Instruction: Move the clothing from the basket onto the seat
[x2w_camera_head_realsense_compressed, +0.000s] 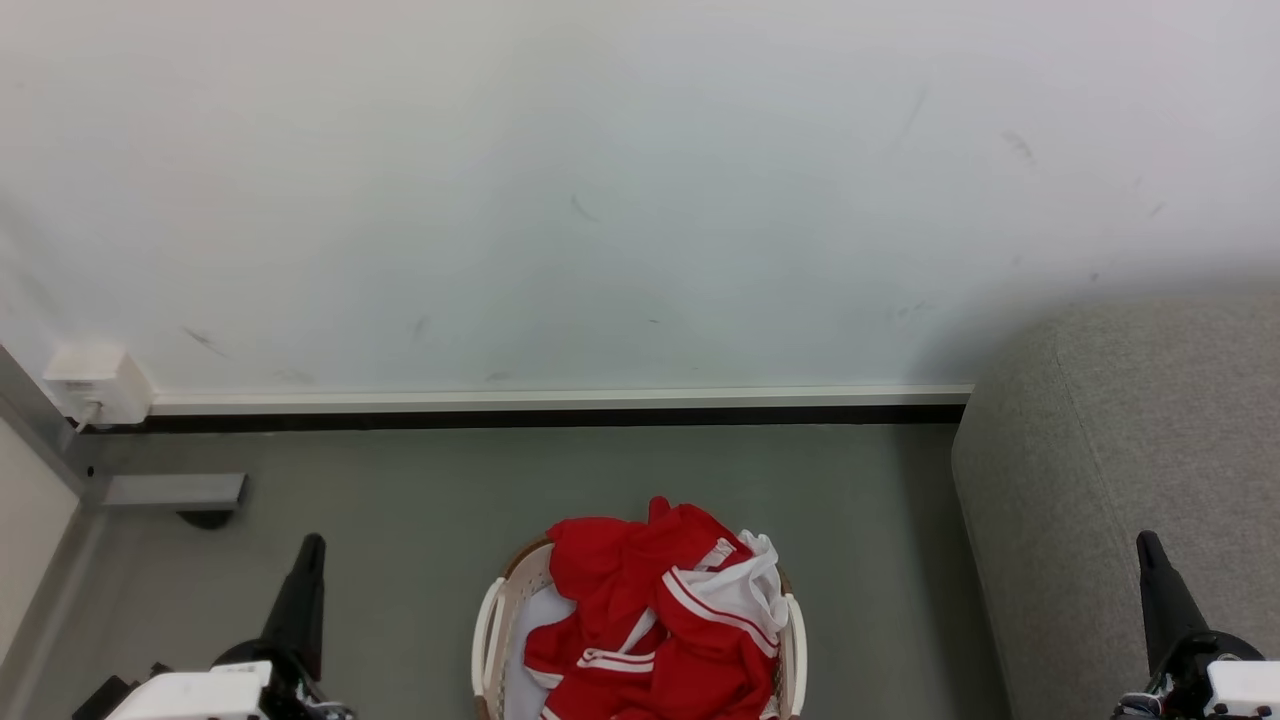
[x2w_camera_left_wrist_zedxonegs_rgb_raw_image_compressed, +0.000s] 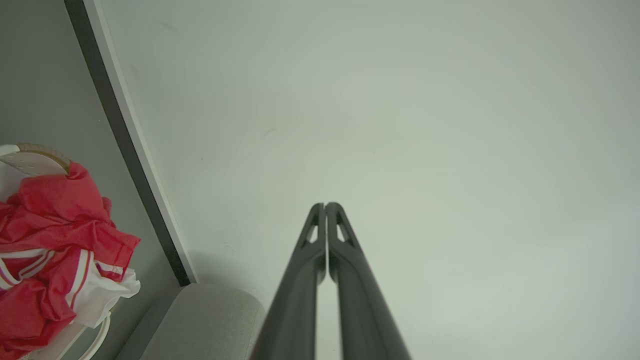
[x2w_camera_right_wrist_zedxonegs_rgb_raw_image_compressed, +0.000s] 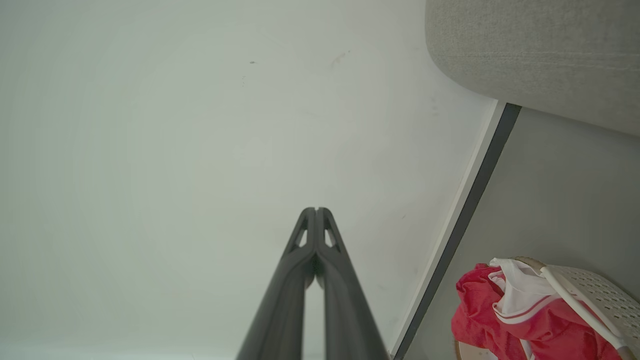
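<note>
One basket (x2w_camera_head_realsense_compressed: 487, 628) on the floor (x2w_camera_head_realsense_compressed: 400, 520), heaped with red-and-white clothing (x2w_camera_head_realsense_compressed: 640, 600) draped over its far rim. Grey seat (x2w_camera_head_realsense_compressed: 1100, 450) to its right, apart. Clenched and empty: left hand (x2w_camera_head_realsense_compressed: 311, 546), right hand (x2w_camera_head_realsense_compressed: 1147, 546), flanking the basket.

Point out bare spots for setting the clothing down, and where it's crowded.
The seat, right of the basket, is bare on top. So is the floor strip between the basket and the skirting. Crowded: the basket itself, heaped with clothing spilling over its rim.

Head camera looks down; 2 wrist cameras face wall (x2w_camera_left_wrist_zedxonegs_rgb_raw_image_compressed: 400, 100), sharing basket (x2w_camera_right_wrist_zedxonegs_rgb_raw_image_compressed: 592, 287).
</note>
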